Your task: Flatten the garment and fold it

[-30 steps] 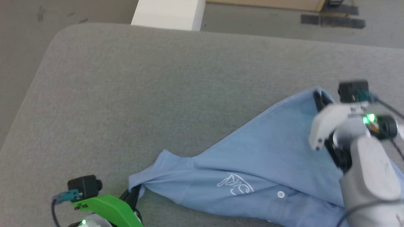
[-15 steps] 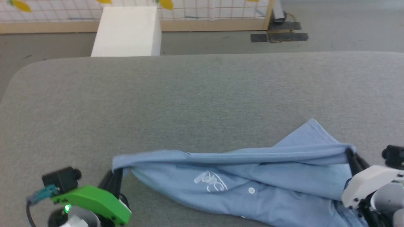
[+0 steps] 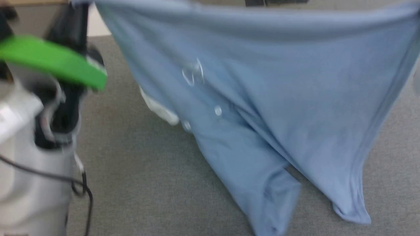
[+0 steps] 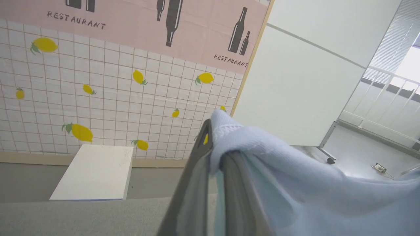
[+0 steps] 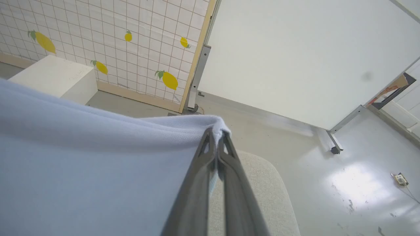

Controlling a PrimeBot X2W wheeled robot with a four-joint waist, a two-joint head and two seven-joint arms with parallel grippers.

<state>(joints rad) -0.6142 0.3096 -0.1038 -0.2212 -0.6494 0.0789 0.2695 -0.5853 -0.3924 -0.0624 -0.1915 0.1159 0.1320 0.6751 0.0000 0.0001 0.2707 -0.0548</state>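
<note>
The light blue polo shirt (image 3: 262, 85) hangs in the air above the grey table (image 3: 137, 183), stretched across the top of the head view. Its white logo (image 3: 193, 72), two white buttons and a bit of white collar (image 3: 159, 109) face me, blurred. The lower end droops to the tabletop. My left gripper (image 3: 78, 13) is raised at the upper left, under its green housing. In the left wrist view it (image 4: 212, 127) is shut on a bunched edge of the shirt (image 4: 295, 196). My right gripper (image 5: 216, 132) is shut on another edge of the shirt (image 5: 82, 170).
A white box (image 4: 95, 173) stands on the floor beyond the table, before a tiled wall with lemon prints (image 4: 115, 98). A white partition panel on wheels (image 5: 295, 65) stands to the right. The table's rounded corner (image 5: 262, 183) lies under the right gripper.
Both grippers have risen and lifted the shirt off the table; it now hangs spread between them instead of lying crumpled. The head camera has shifted too.
</note>
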